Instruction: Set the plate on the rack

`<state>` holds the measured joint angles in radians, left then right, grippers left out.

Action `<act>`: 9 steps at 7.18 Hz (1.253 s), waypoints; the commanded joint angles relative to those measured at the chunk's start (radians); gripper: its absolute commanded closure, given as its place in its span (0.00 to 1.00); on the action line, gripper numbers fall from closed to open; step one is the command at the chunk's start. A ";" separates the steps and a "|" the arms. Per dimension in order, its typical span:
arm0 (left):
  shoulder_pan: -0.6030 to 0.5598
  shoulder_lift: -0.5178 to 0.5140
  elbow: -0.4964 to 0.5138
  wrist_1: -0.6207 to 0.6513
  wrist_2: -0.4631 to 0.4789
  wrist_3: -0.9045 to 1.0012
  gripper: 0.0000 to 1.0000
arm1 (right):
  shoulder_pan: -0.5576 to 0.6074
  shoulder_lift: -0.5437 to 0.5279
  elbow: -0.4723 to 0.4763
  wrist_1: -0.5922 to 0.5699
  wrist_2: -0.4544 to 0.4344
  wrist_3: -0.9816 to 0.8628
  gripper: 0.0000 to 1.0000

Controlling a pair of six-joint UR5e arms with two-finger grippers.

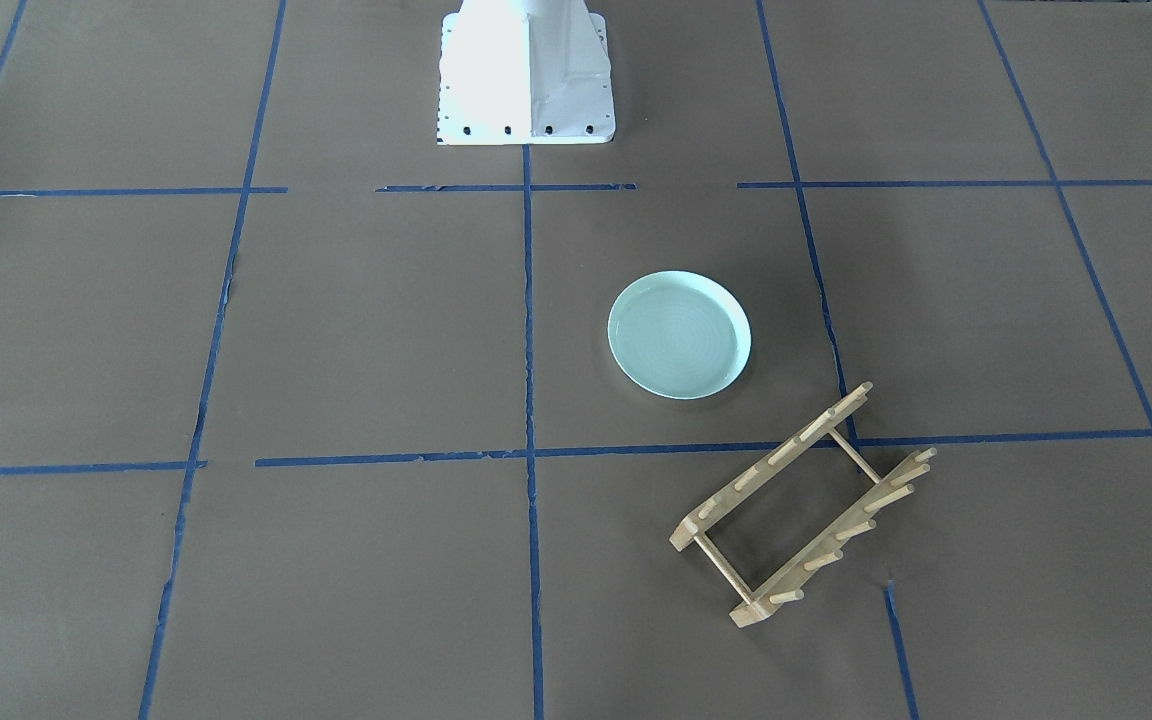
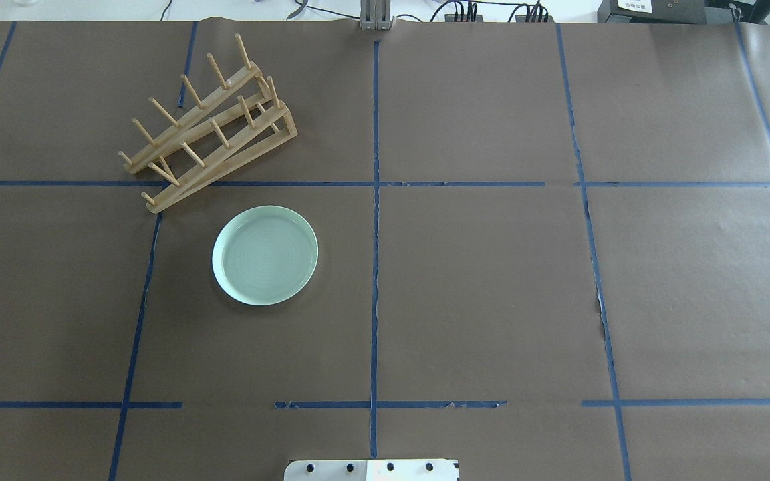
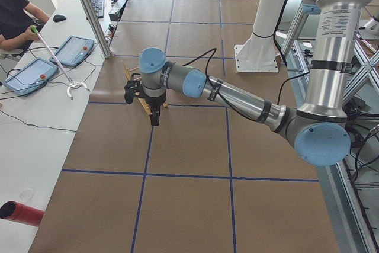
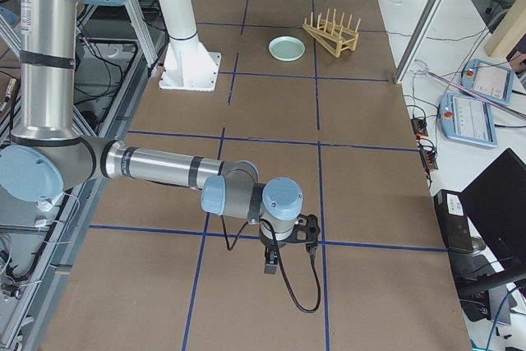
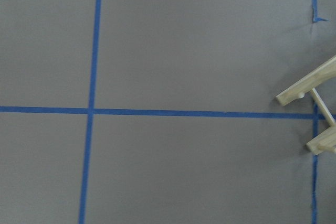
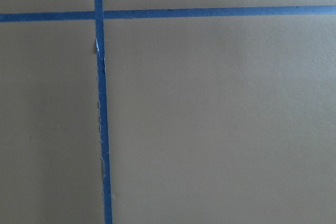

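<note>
The pale mint-green plate (image 1: pixel 679 335) lies flat on the brown table, also in the overhead view (image 2: pixel 265 255) and the right side view (image 4: pixel 287 48). The light-wood rack (image 1: pixel 804 505) stands just beyond it, empty, also in the overhead view (image 2: pixel 208 127) and the right side view (image 4: pixel 331 32). One end of the rack shows in the left wrist view (image 5: pixel 315 114). My left gripper (image 3: pixel 155 115) hangs above the table near the rack, fingers pointing down. My right gripper (image 4: pixel 271 265) hangs over the far end of the table, far from both. I cannot tell whether either is open or shut.
The white robot base (image 1: pixel 526 75) stands at the table's robot side. Blue tape lines (image 2: pixel 375 200) grid the brown paper. An operator (image 3: pixel 15 19) sits at a side desk with tablets (image 3: pixel 74 48). A red cylinder (image 3: pixel 23 213) lies at the table's end.
</note>
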<state>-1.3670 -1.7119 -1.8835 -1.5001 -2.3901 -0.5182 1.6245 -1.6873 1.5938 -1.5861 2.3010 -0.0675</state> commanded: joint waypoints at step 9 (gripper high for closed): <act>0.782 -0.563 0.437 -0.226 0.293 -0.988 0.00 | 0.000 0.000 0.000 0.000 0.000 0.000 0.00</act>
<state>-0.6114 -2.2476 -1.4890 -1.7241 -2.1055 -1.5052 1.6245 -1.6874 1.5938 -1.5861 2.3010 -0.0675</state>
